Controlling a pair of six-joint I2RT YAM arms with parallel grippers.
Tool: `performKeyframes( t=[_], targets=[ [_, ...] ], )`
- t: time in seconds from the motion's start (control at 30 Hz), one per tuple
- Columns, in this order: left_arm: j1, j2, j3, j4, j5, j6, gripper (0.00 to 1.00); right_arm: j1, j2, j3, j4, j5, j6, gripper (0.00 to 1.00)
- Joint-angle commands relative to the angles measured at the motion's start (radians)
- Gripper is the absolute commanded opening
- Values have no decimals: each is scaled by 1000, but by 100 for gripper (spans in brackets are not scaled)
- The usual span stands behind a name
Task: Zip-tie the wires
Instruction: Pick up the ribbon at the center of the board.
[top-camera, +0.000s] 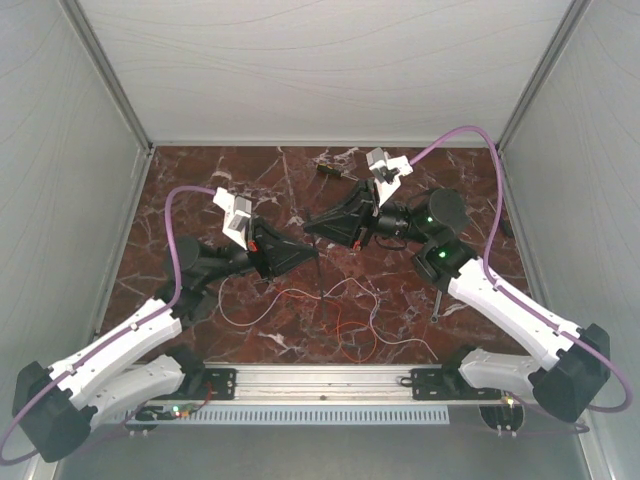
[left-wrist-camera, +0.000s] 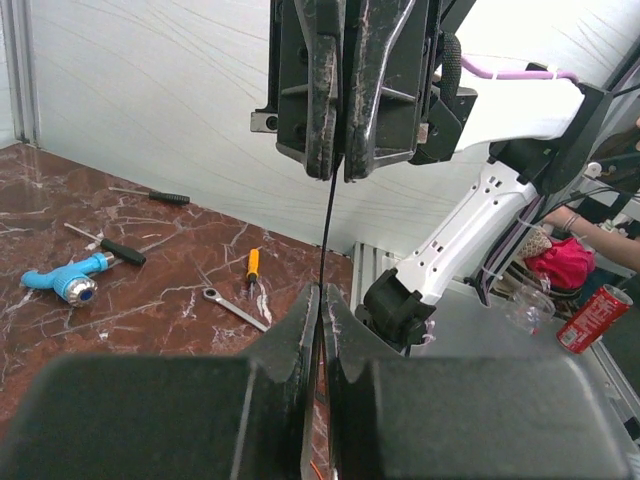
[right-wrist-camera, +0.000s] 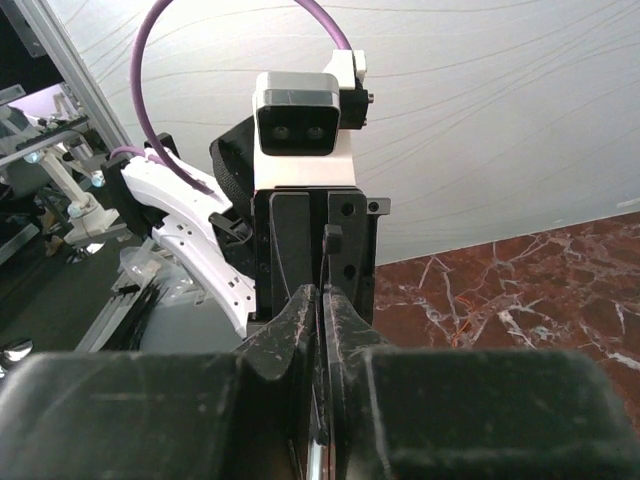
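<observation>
Both claws are pinched shut on the one thin black strip (left-wrist-camera: 327, 230): the left claw (left-wrist-camera: 320, 295) holds its middle and the right claw (left-wrist-camera: 335, 172) its upper end, so it runs straight between them above the tabletop (top-camera: 200, 180). The wires (top-camera: 345, 330) lie loose on the tabletop below, held by neither claw. We judge the strip could slip from either pinch, or be closed with no wire inside. We count two claws, one strip, and one tangle whose strands we cannot number.
</observation>
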Motion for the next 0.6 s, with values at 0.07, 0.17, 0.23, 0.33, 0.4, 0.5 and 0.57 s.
performKeyframes(
  t=[0.07, 0.17, 0.23, 0.33, 0.4, 0.5, 0.57],
  targets=[
    [-6, -7, 43, 30, 15, 24, 0, 9, -1, 37, 20, 15, 2, 0],
    [-6, -9, 44, 28, 13, 26, 0, 9, -8, 31, 19, 21, -6, 0],
    [-6, -12, 42, 19, 5, 28, 0, 8, -15, 26, 16, 37, -19, 0],
    [-6, -30, 40, -22, -14, 51, 62, 8, -25, 17, -23, 115, -55, 0],
    [-6, -58, 32, -78, -41, 83, 89, 7, -30, 1, -47, 188, -83, 0],
    [-6, -131, 9, -198, -132, 157, 100, 5, -21, -34, -50, 278, -123, 0],
    [-5, -188, 1, -317, -216, 216, 100, 0, 6, -52, -54, 334, -149, 0]
  ],
)
